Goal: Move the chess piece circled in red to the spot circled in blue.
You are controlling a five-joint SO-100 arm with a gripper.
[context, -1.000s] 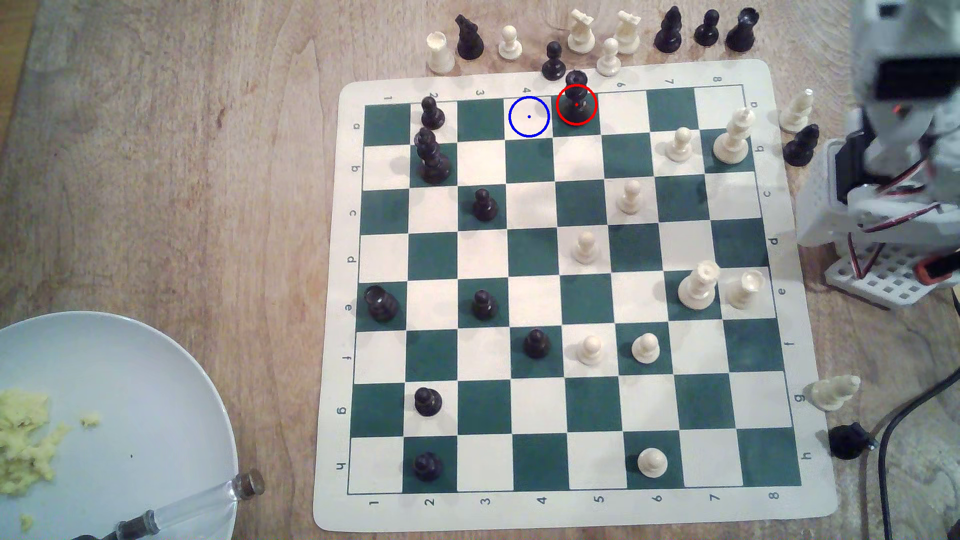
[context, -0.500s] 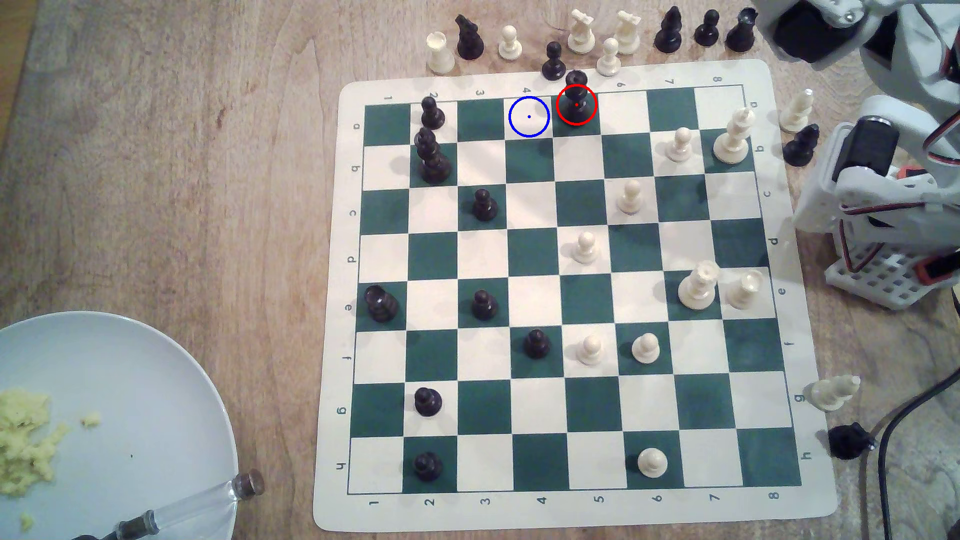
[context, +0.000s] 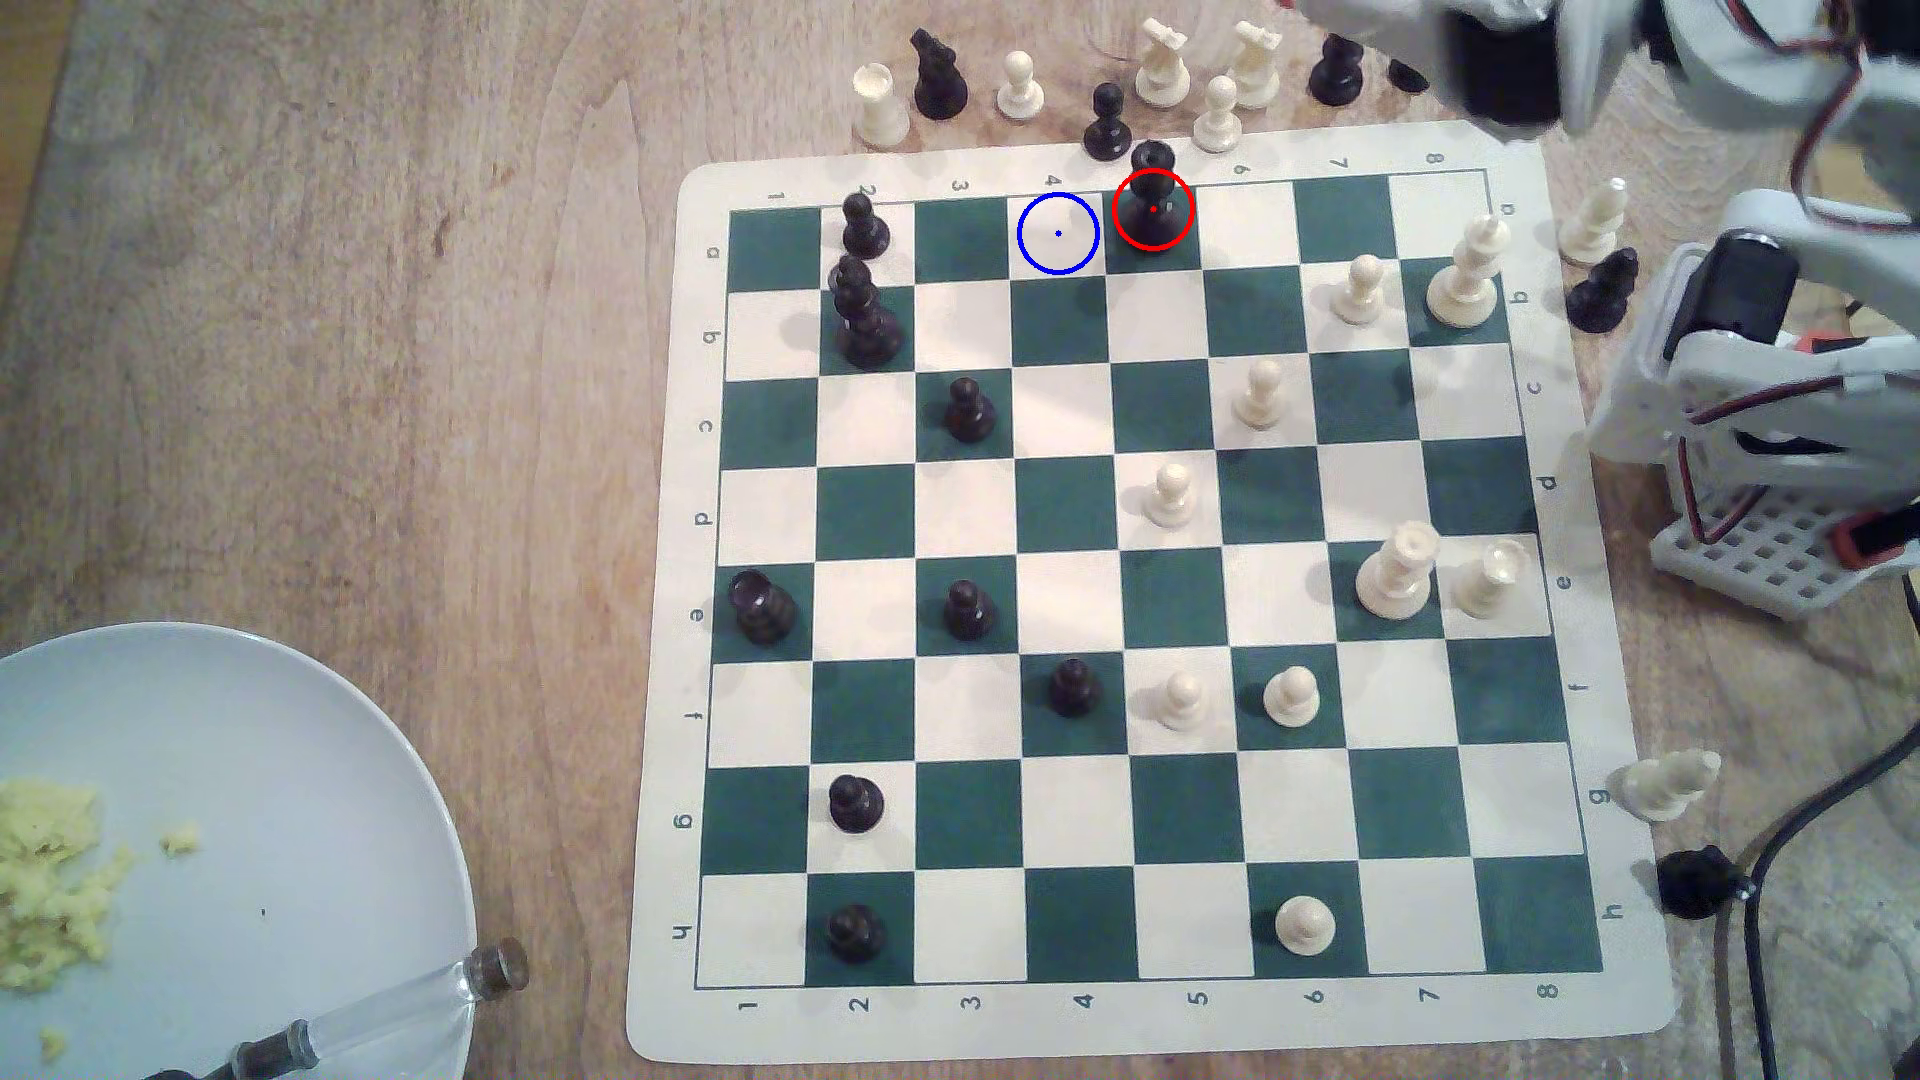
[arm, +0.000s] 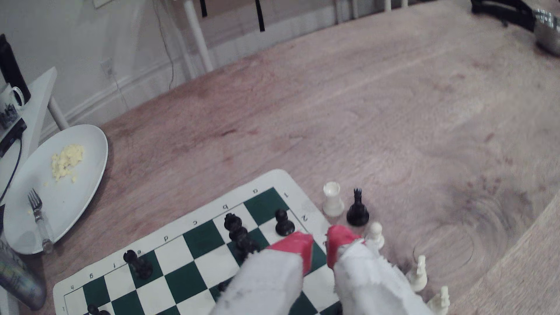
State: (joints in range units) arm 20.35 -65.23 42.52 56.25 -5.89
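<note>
So nothing is moved yet: the rook (context: pixel 1152 197) stands on its red-ringed green square, just beside the blue spot (context: pixel 1058 234). My gripper (arm: pixel 318 242) is slightly parted, empty, and well short of it. Approach, grasp and placement all remain.

Domestic setting, likely a dining area. Evidence: wooden table (arm: pixel 363 106) carrying a plate (arm: pixel 85 197) of yellow food scraps with a fork (arm: pixel 38 212); mug (arm: pixel 10 98) on a side surface; white skirting board (arm: pixel 136 81) along the wall.

Green-and-cream checkered board (context: pixel 1060 509), red-tipped claw (arm: pixel 319 239)
</note>
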